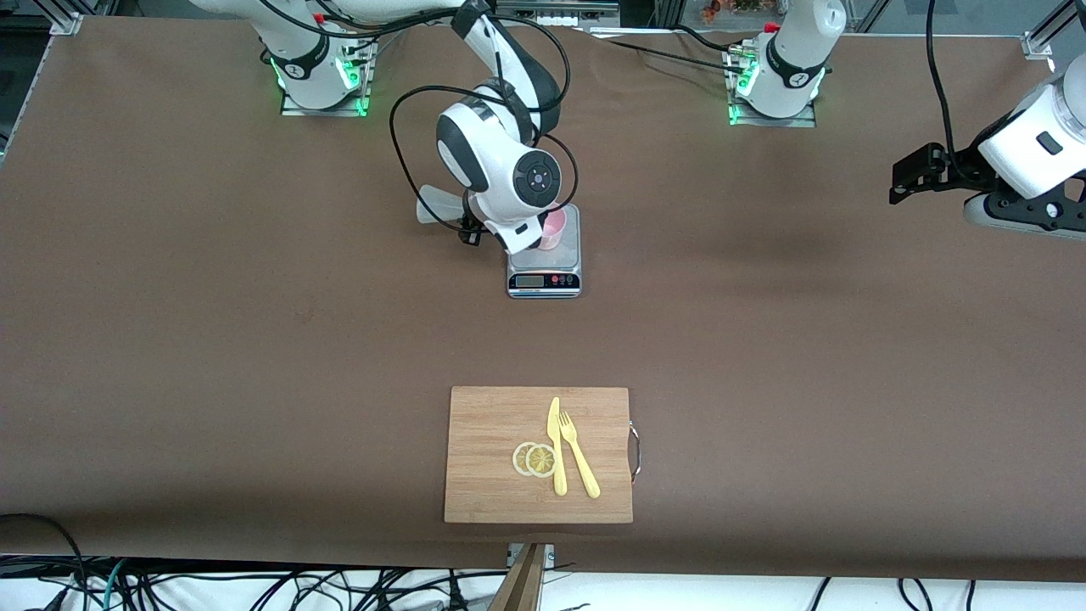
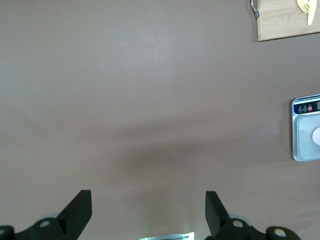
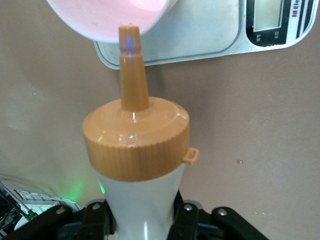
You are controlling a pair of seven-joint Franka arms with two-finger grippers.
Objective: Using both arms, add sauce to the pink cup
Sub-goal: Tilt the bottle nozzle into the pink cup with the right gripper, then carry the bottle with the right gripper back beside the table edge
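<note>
The right tool (image 3: 142, 220) is clenched on the body of the sauce (image 3: 136, 150), a whitish squeeze bottle with an orange nozzle cap, and it holds the bottle tipped over toward the pink cup (image 1: 553, 228); in the right wrist view the nozzle tip lies at the cup's rim, with the pale pink inside of the cup just past it; whether the tip touches the rim cannot be told. In the front view the bottle's whitish base (image 1: 434, 206) sticks out from under the right wrist toward the right arm's end of the surface, and most of the cup is hidden by that wrist; the cup stands on the grey scale (image 1: 545, 276), whose display and buttons face the front camera. The left tool (image 2: 148, 215) is released, its two fingers (image 2: 77, 210) spread wide over bare brown surface (image 1: 254, 339) near the left arm's end, well apart from the scale; that arm waits. Nearer to the front camera than the scale lies a wooden cutting board (image 1: 492, 424) with a metal handle at its edge toward the left arm's end; on it rest two lemon slices (image 1: 534, 459), overlapping, a yellow knife (image 1: 556, 445) just beside them, and a yellow fork (image 1: 579, 454) just beside the knife.
</note>
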